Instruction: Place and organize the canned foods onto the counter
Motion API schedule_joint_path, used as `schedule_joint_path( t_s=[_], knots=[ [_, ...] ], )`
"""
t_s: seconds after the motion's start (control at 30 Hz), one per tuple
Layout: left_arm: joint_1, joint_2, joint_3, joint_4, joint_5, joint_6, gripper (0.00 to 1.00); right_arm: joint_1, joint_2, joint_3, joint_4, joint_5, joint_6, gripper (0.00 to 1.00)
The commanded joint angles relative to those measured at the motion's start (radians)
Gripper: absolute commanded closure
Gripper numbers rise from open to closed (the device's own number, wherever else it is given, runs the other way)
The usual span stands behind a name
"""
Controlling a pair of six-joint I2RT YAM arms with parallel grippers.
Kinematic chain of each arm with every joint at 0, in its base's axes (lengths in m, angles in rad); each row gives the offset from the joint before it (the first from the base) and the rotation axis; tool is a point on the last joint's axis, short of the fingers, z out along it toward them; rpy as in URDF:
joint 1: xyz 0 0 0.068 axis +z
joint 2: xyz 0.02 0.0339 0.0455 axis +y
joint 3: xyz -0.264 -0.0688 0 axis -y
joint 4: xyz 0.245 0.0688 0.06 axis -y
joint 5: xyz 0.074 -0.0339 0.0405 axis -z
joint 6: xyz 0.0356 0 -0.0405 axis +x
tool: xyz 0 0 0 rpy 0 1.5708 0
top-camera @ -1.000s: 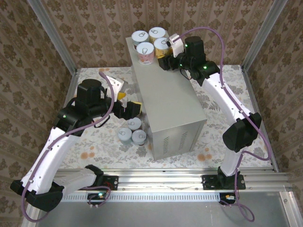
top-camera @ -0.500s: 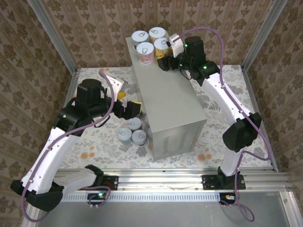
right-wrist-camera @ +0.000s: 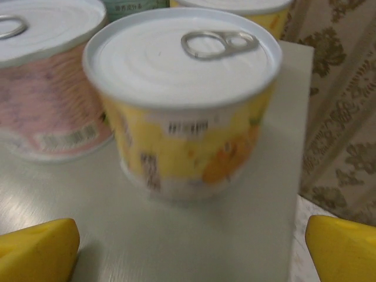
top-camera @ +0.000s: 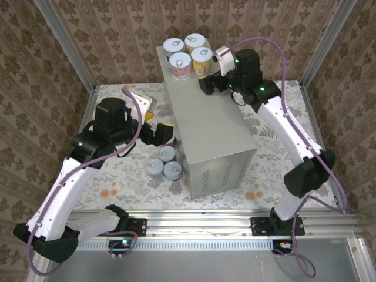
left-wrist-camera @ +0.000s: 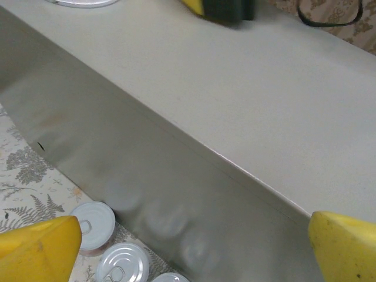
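Two robot arms, the left arm and the right arm, are built of smooth white tubular links joined by bulky black joint housings. A thin purple cable runs along each. Small green indicator lights glow on the housings. The left gripper and right gripper are black with rounded yellow fingertips.

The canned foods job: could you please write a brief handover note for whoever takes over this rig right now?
Left hand: open, empty, above the four cans on the cloth.
Right hand: open, empty, facing the yellow can.
Done: four cans grouped at the far end of the counter.
To do: lift those four cans onto the counter.
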Motion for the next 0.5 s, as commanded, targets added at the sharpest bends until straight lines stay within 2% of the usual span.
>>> schedule_joint_path(
  t_s=[0.0, 0.17, 0.33, 0.47],
  knots=[
    [0.009, -0.022, -0.015, 0.021, -0.043, -0.016, 0.00, 0.000, -0.148, -0.053, -0.090, 0.081, 0.008, 0.00],
    [0.020, -0.030, -0.034, 0.020, -0.084, -0.020, 0.00, 0.002, -0.320, -0.115, -0.212, 0.108, 0.008, 0.00],
    [0.049, -0.047, -0.090, 0.006, -0.165, -0.059, 0.00, 0.016, -0.430, -0.122, -0.321, 0.110, -0.016, 0.00],
    [0.080, -0.043, -0.147, -0.029, -0.209, -0.109, 0.00, 0.039, -0.482, -0.111, -0.396, 0.008, -0.057, 0.00]
  ],
)
